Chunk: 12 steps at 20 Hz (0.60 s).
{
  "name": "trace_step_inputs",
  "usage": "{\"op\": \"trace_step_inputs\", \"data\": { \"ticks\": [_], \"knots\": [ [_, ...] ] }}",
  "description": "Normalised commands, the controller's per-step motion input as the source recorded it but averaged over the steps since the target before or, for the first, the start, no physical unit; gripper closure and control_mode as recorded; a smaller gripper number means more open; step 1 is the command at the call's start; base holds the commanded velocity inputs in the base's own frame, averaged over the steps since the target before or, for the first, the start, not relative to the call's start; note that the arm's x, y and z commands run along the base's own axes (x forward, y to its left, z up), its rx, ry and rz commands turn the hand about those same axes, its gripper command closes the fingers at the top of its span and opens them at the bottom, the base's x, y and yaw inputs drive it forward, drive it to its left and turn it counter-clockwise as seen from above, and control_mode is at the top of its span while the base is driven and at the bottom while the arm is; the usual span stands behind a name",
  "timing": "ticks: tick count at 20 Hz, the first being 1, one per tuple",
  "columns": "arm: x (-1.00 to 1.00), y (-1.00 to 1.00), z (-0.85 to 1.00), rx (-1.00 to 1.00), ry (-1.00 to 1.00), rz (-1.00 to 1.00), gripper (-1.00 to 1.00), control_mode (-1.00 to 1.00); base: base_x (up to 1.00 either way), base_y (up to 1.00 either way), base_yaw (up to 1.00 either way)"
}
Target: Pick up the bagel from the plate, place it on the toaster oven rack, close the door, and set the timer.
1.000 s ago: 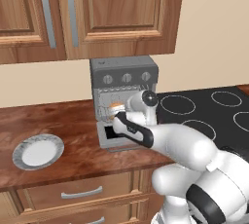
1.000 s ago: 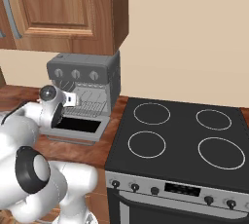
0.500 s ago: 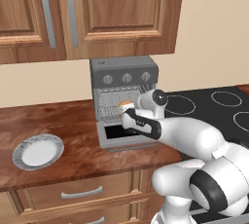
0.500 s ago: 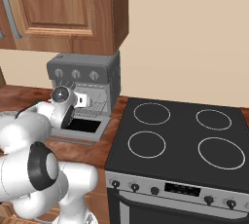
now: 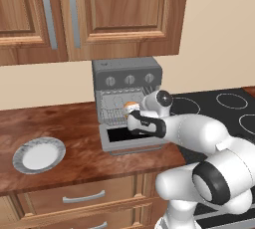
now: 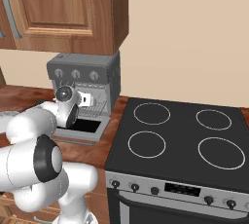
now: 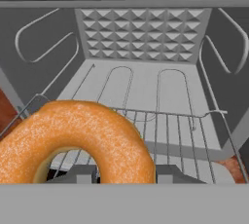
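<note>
The golden-orange bagel [image 5: 130, 106] hangs at the mouth of the toaster oven [image 5: 127, 76], with my gripper [image 5: 131, 112] shut on it. In the hand view the bagel [image 7: 97, 135] sits low and left, just above the front edge of the wire toaster oven rack [image 7: 170, 125], and my gripper [image 7: 124, 175] grips it from the near side. The door [image 5: 132, 142] lies folded down and open below the hand. Far left on the counter stands the plate [image 5: 20, 148], with nothing on it. From the right side I see the hand [image 6: 83, 99] in front of the oven [image 6: 85, 69] and the open door [image 6: 80, 128].
A black stove top [image 6: 180, 135] with several burner rings adjoins the oven on the right. Wooden cabinets [image 5: 99, 14] hang above. Three knobs [image 5: 129, 79] run along the oven's top panel. The brown counter [image 5: 64, 123] stretches between plate and oven.
The arm has carried the bagel a little to the right and in toward the oven opening, and the elbow has swung right. Plate and door have not moved.
</note>
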Motion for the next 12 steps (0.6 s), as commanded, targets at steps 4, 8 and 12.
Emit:
{"op": "trace_step_inputs", "data": {
  "ticks": [4,8,12],
  "knots": [
    [0.07,0.0,-0.01,0.0,0.0,-0.05,1.0,-1.0,0.0,0.0,0.0],
    [0.04,0.0,-0.04,0.0,0.0,-0.05,1.0,-1.0,0.0,0.0,0.0],
    [0.0,0.0,0.0,0.0,0.0,-0.04,1.0,-1.0,0.0,0.0,0.0]
  ]
}}
